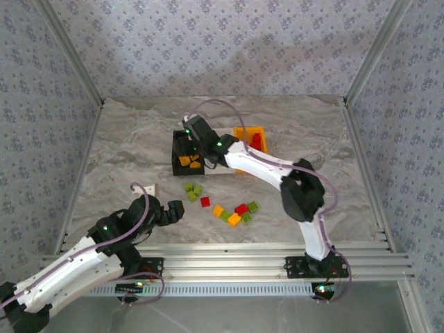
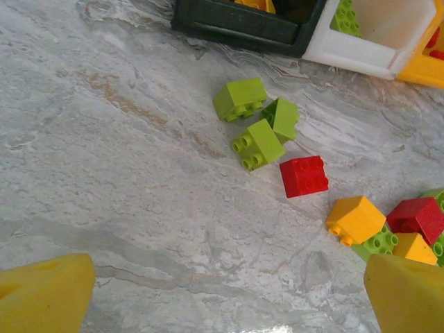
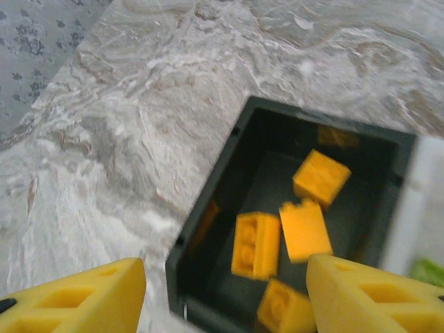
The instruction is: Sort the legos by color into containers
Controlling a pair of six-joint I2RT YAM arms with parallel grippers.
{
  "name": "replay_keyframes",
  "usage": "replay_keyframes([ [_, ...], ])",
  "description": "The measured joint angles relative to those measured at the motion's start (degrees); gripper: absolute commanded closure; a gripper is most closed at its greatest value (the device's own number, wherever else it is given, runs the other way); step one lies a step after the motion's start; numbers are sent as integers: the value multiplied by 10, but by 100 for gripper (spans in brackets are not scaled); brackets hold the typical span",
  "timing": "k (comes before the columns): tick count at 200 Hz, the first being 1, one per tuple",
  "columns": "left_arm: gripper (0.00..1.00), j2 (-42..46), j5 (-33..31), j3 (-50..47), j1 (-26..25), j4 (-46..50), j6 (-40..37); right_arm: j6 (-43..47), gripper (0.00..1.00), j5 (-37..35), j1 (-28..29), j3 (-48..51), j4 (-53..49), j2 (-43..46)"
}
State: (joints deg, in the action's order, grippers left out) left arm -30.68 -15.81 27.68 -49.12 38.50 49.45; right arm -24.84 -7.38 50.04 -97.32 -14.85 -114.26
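In the top view the right claw point(image 1: 194, 154) hangs over the black bin point(image 1: 177, 149) just above the middle of the frame, and its arm reaches in from the lower right across the row of bins. In its wrist view the 2 yellow fingers point(image 3: 76, 298) sit far apart at the bottom corners with nothing between them, so this claw is open and empty. Above them in that frame lies the black bin, with 4 orange-yellow bricks point(image 3: 305, 229) on its floor. The white bin point(image 3: 423, 201) stands right beside it at the right edge.

The left claw point(image 1: 170, 211) is at the lower left of the top view, low over the marble surface point(image 1: 125, 152) and left of the loose bricks. In its wrist view its fingers point(image 2: 41, 295) are spread to the 2 bottom corners with only bare surface between them: open, holding nothing.

The unsorted bricks lie on the surface below the bins. The left wrist view shows 3 green bricks point(image 2: 258, 143) clustered at upper centre, 1 red brick point(image 2: 304, 175) just beside them, and a mixed heap point(image 2: 355, 219) of orange-yellow, red and green at the right edge. Along the top of that frame a green brick point(image 2: 345, 17) lies in the white bin. In the top view a red brick point(image 1: 257, 141) lies in the orange bin point(image 1: 243, 132).
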Motion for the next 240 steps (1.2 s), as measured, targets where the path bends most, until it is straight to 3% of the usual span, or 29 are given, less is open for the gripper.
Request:
replay_keyframes([
  [44,6,-136,50,18,-2,-70,-32,-74,35,-30,-6,256,38,219],
  [67,12,-249,72,59,-30,-120,-54,-106,34,-40,-21,375,37,301],
  [90,10,-347,87,111,-61,-162,-79,-126,34,-50,-28,453,25,355],
  [143,13,-533,122,190,-71,-231,-78,-148,34,-75,-31,518,1,475],
  [189,14,-570,120,194,-71,-260,6,-149,33,-98,-38,547,-5,556],
  [240,35,-579,115,193,-71,-277,58,-149,33,-111,-43,562,-16,605],
])
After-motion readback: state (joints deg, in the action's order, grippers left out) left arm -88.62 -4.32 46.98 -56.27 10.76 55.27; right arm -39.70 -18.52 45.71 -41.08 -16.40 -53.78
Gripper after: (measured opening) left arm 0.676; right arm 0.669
